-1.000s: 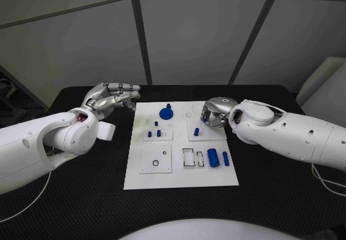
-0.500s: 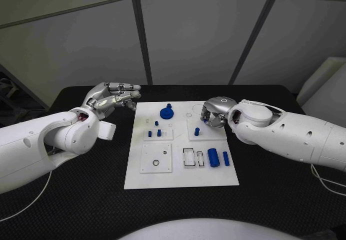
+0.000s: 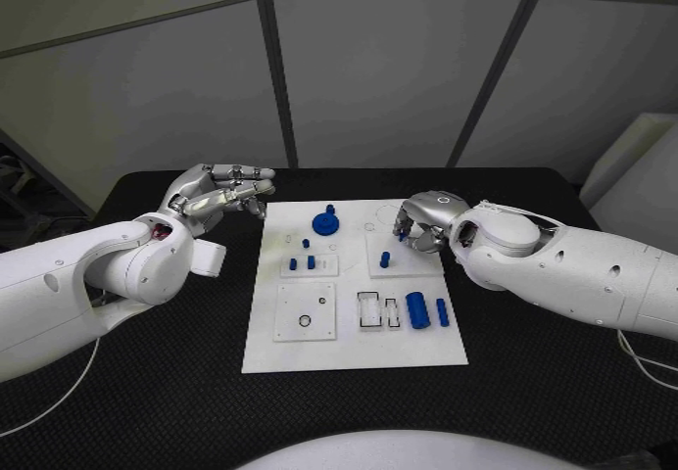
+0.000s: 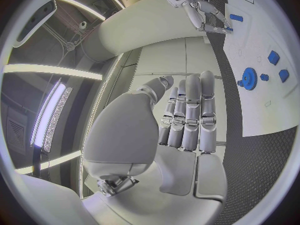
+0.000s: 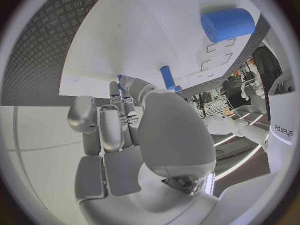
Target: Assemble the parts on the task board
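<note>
1. Task board: white plate, middle of the black table, long axis running away from the robot.
2. Near end of board: blue cylinder lying flat, slim blue bar just beside it on the right-arm side. Empty rectangular slots next to the cylinder, small ring cutout on the left-arm side.
3. Mid board: two short blue pegs standing side by side; one more blue peg upright further toward the right arm.
4. Right hand: over the board's far right part, just past that single peg, fingers curled in. Right wrist view shows a small blue piece held in them; peg apart from the fingertips.
5. Far end: blue gear on the board.
6. Left hand: off the board beside its far left corner, fingers together and fairly straight in the left wrist view, holding nothing.
</note>
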Motion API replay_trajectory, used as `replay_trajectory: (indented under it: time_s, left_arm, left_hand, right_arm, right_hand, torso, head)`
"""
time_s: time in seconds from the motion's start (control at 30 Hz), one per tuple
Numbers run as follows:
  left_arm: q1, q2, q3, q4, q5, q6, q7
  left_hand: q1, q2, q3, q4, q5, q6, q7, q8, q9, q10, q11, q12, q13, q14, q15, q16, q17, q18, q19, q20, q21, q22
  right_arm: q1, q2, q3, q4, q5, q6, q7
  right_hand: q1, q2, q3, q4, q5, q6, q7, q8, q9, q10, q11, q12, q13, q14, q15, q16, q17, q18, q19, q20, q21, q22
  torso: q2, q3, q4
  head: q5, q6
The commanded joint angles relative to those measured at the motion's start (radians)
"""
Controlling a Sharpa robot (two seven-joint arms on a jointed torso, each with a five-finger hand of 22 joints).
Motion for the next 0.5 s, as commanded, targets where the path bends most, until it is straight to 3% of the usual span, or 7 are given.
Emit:
replay_trajectory:
  time_s: [0.03,0.27,0.5]
  left_arm:
    - [0.001,0.000,0.001,0.000,0.008,0.002,0.006]
    - [0.001,-0.002,0.001,-0.003,0.011,0.005,0.004]
    - [0.001,0.000,0.001,-0.004,0.012,0.007,0.004]
  left_hand:
    - [0.001,0.012,-0.003,-0.004,-0.004,-0.002,0.006,-0.005,-0.001,-0.009,-0.002,0.002,-0.001,0.007,-0.003,-0.003,-0.002,-0.016,0.008,0.000,-0.007,-0.002]
    - [0.001,0.013,-0.003,-0.004,-0.004,-0.003,0.007,-0.006,-0.001,-0.011,-0.001,0.002,-0.001,0.008,-0.002,-0.004,-0.003,-0.016,0.008,0.000,-0.007,-0.002]
    - [0.001,0.013,-0.003,-0.004,-0.004,-0.003,0.007,-0.006,-0.001,-0.011,-0.001,0.002,-0.001,0.008,-0.002,-0.004,-0.003,-0.016,0.008,0.000,-0.007,-0.002]
  right_arm:
    - [0.002,-0.012,0.001,0.021,0.006,-0.070,0.008]
    - [0.002,-0.052,0.002,0.083,0.018,-0.097,0.009]
    - [0.002,-0.084,0.003,0.183,0.037,-0.114,0.011]
  right_hand:
    - [0.000,0.007,0.006,0.001,0.005,0.008,-0.002,0.004,0.001,0.008,-0.002,0.005,-0.001,0.044,-0.009,0.004,0.003,-0.018,0.008,0.002,0.005,0.003]
    - [-0.003,0.006,0.006,0.002,0.002,0.010,-0.002,0.004,0.002,0.009,-0.002,0.005,-0.001,0.044,-0.009,0.007,0.006,-0.019,0.011,0.002,0.008,0.007]
    - [-0.005,0.006,0.006,0.003,0.001,0.011,-0.003,0.004,0.002,0.010,-0.002,0.005,-0.001,0.045,-0.009,0.009,0.009,-0.020,0.013,0.002,0.011,0.012]
  torso:
    - [0.001,-0.0002,0.0005]
    - [0.000,-0.0002,-0.0017]
    - [0.001,-0.0005,0.0006]
  head:
    - [-0.001,0.001]
    - [0.002,0.003]
    - [0.003,0.006]
